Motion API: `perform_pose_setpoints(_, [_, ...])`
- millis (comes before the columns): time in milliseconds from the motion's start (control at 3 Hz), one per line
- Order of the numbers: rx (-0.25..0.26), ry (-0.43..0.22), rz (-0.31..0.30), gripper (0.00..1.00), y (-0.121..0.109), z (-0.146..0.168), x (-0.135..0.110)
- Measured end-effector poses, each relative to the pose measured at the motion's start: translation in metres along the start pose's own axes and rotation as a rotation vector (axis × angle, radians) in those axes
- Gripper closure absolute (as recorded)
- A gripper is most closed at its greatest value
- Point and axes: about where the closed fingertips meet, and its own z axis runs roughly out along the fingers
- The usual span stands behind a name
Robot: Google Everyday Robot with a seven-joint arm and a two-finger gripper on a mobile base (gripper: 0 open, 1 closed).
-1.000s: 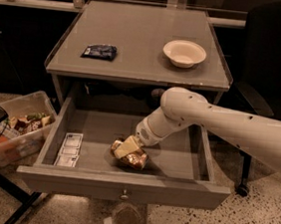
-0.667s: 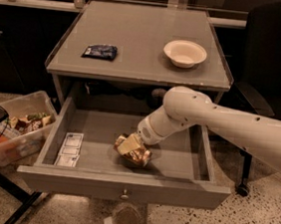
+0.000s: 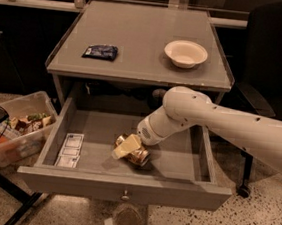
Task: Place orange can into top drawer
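Compared with a second ago, the orange can [image 3: 139,157] and the gripper [image 3: 127,147] sit a touch further right in the top drawer [image 3: 123,186]; since the last frame the gripper has opened wide.

The can lies on its side on the drawer floor, near the middle and towards the front panel. Only parts of it show: a shiny end at the upper left and the brown speckled body at the lower right. Its middle is covered by the pale yellow gripper, which lies across it and touches it. The gripper is open and does not clamp the can.

The drawer is pulled fully out, with its small knob [image 3: 125,197] at the centre of the front. A strip of white packets [image 3: 70,150] lies along the left wall, well apart from the can.

The white arm [image 3: 220,124] enters from the right edge, where its base is cut off. It bends at a rounded joint under the table's front edge and slopes down and left into the drawer, hiding part of the drawer's back right.

On the table [image 3: 139,29] above, a dark blue packet [image 3: 100,51] lies at the left and a white bowl [image 3: 185,53] at the right. A clear bin [image 3: 27,103] of mixed items stands on the floor at the left. A blurred round object [image 3: 127,218] below the drawer is hard to make out.
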Motion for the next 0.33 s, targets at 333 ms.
perform_pose_setpoints(333, [0.000, 0.000, 0.000, 0.00, 0.0000, 0.0000, 0.0000])
